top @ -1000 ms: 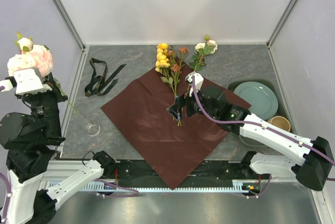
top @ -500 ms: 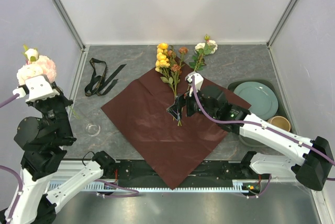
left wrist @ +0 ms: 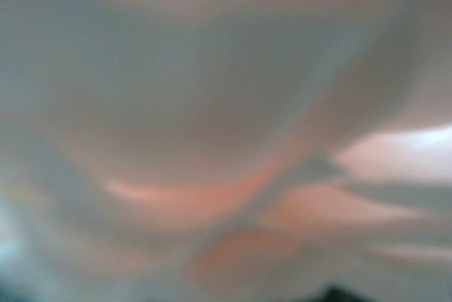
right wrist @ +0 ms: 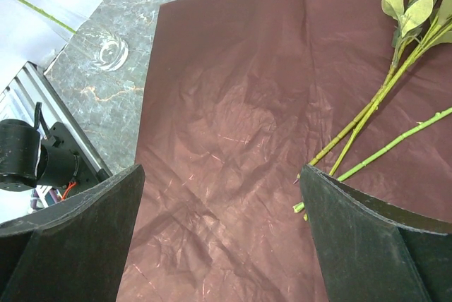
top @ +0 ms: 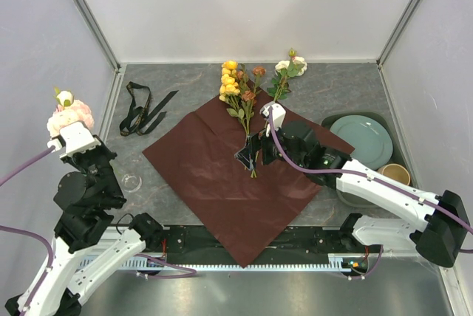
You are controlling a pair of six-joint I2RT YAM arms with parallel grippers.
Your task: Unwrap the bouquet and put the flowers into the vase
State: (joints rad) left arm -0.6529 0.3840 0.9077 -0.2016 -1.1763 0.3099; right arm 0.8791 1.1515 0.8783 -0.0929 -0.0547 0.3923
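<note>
Two sprays point(top: 235, 91) partly on maroon paper point(top: 214, 176), one vase point(top: 131, 181), left end effector point(top: 74, 130) pinching roses point(top: 70, 115), its wrist view only blur, right end effector point(right wrist: 222, 231) spread.

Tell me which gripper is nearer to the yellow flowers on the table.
Right. The right gripper hangs open over the stem ends of the yellow flowers. The left gripper is far off at the table's left edge, shut on pink roses.

Maroon wrapping paper point(top: 214, 176), grey marbled table point(top: 332, 94), yellow flowers point(top: 230, 80), pink roses point(top: 68, 118), black ribbon point(top: 140, 109).
</note>
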